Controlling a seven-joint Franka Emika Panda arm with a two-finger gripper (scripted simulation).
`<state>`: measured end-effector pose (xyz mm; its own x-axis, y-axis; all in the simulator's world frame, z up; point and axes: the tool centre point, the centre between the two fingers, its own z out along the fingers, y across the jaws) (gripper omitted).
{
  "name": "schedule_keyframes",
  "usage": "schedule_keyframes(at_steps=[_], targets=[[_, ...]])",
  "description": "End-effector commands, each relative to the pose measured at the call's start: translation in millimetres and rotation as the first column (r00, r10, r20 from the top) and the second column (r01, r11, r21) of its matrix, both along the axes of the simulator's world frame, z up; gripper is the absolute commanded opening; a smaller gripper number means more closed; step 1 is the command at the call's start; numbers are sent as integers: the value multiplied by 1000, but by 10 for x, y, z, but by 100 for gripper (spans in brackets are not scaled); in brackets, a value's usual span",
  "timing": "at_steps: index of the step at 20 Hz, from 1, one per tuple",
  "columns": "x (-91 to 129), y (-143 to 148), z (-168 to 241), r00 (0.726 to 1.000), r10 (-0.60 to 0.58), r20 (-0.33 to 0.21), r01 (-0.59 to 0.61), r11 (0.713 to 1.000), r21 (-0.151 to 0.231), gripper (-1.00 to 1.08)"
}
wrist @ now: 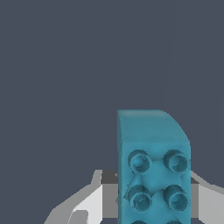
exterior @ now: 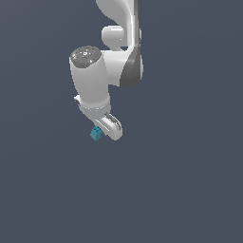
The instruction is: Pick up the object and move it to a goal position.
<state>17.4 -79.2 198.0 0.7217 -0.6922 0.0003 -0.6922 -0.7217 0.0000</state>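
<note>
While hanging over plain grey floor, my gripper (exterior: pixel 105 131) looks clamped on block (exterior: pixel 96 134), fingers (wrist: pixel 89 203) flanking it in wrist view. Block sits right at fingertips. Guessing carry step underway; goal not visible, next need steady move, no slip.

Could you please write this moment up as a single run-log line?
phase: carry | object: small teal-blue studded oblong block | gripper: fingers either side of block, appears shut on it | goal: no marker visible
</note>
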Motion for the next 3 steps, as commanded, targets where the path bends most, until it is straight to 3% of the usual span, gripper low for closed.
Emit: schedule_keyframes(at_steps=[1,3], targets=[[17,-30,50,1000,1,0,-1,1000,0,-100],[20,-37,60,1000,1,0,-1,1000,0,-100]])
